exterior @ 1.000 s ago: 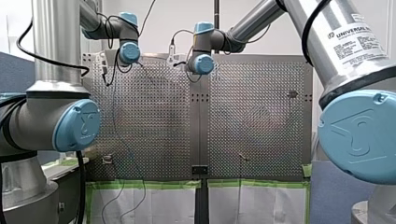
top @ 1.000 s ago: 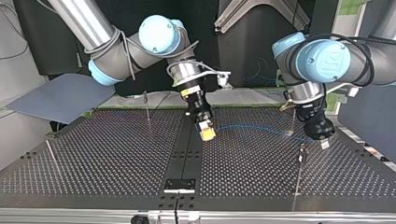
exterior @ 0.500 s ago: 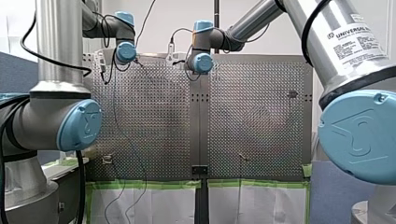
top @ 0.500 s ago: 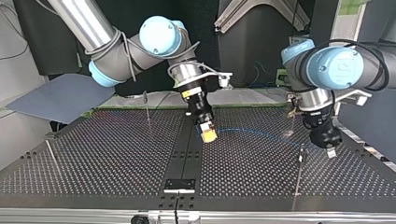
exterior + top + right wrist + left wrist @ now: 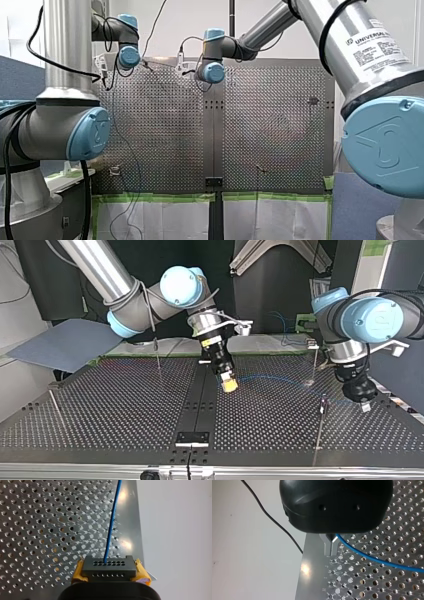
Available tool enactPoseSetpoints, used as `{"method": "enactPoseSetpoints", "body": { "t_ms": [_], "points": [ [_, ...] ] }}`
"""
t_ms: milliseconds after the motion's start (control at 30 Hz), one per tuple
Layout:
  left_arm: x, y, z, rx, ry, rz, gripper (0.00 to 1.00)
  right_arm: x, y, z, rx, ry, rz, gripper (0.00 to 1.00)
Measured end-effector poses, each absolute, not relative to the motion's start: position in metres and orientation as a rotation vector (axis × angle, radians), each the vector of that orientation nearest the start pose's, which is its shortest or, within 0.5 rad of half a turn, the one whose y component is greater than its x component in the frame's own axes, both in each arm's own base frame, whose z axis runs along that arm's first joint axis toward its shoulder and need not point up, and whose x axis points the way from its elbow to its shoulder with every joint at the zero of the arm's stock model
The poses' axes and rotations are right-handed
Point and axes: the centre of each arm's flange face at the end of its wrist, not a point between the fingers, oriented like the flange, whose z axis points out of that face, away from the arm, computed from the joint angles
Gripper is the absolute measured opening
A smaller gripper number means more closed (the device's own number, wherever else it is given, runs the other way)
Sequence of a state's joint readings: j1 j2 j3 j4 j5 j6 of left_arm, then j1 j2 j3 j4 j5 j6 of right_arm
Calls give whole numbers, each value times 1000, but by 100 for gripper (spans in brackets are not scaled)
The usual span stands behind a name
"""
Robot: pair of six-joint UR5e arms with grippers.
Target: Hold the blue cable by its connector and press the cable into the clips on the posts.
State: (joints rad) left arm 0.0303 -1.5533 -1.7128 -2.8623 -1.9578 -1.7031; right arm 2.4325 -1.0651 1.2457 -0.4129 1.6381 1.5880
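Blue cable [image 5: 111, 525] runs straight fwd from connector [image 5: 108, 566] in right pincer [image 5: 109, 572].

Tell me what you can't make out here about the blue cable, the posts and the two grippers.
- Clips on the posts: top view, too small to tell whether the blue cable sits in any.
- My left gripper's hold on the cable: left wrist view, its black housing covers it.
- The connector: top view, hidden inside my right gripper.
- Both grippers: front view, behind the wrist joints.
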Motion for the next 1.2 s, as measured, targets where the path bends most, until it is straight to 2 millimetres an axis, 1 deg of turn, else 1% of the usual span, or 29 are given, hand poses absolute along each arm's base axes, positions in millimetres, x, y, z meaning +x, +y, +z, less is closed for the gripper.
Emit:
{"method": "enactPoseSetpoints", "body": {
  "t_ms": [233, 433, 600, 700, 1200],
  "points": [
    [497, -85, 449, -391, 1380, 155, 0, 631, -373, 385, 1526, -656, 1953, 0],
    [501, -85, 446, -375, 1385, 136, 0, 629, -379, 386, 1519, -661, 1949, 0],
    [507, -86, 436, -367, 1406, 132, 0, 626, -383, 385, 1515, -666, 1944, 0],
    [510, -85, 433, -366, 1407, 134, 0, 625, -384, 385, 1513, -668, 1941, 0],
    [517, -75, 440, -358, 1378, 119, 0, 619, -398, 390, 1493, -676, 1934, 0]
  ]
}}
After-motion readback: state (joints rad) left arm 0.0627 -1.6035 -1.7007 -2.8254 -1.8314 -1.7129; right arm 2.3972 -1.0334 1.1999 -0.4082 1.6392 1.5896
